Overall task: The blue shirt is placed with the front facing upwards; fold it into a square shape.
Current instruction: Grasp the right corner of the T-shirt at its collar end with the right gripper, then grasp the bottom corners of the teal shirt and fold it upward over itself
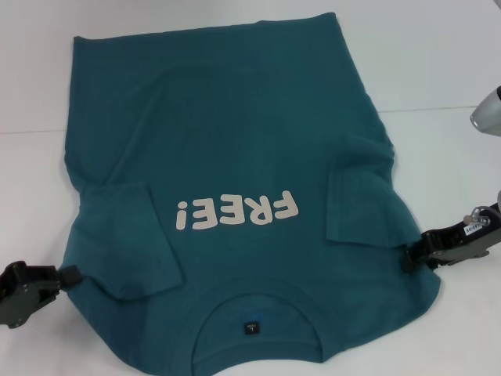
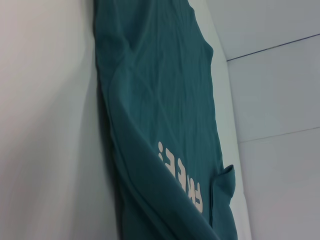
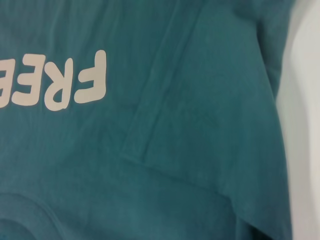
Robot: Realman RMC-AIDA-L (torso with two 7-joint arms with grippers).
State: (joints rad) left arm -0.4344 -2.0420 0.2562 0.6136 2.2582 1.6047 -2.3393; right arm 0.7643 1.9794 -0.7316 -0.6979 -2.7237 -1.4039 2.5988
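Note:
The blue shirt [image 1: 235, 133] lies flat on the white table, front up, with its collar and small black neck label [image 1: 250, 327] toward me. White "FREE!" lettering [image 1: 237, 210] crosses the chest. Both short sleeves are folded inward onto the body, one on the left [image 1: 129, 235] and one on the right [image 1: 360, 196]. My left gripper [image 1: 69, 276] is raised at the shirt's left edge. My right gripper [image 1: 410, 256] rests at the right edge beside the folded sleeve. The right wrist view shows the lettering [image 3: 55, 82] and a sleeve hem [image 3: 150, 100] close up. The left wrist view looks along the shirt [image 2: 160, 100].
The white table [image 1: 438, 63] has a thin seam line [image 1: 438, 108] running across it. A grey metal part [image 1: 489, 113] juts in at the right edge. Bare table shows on both sides of the shirt and beyond its far hem.

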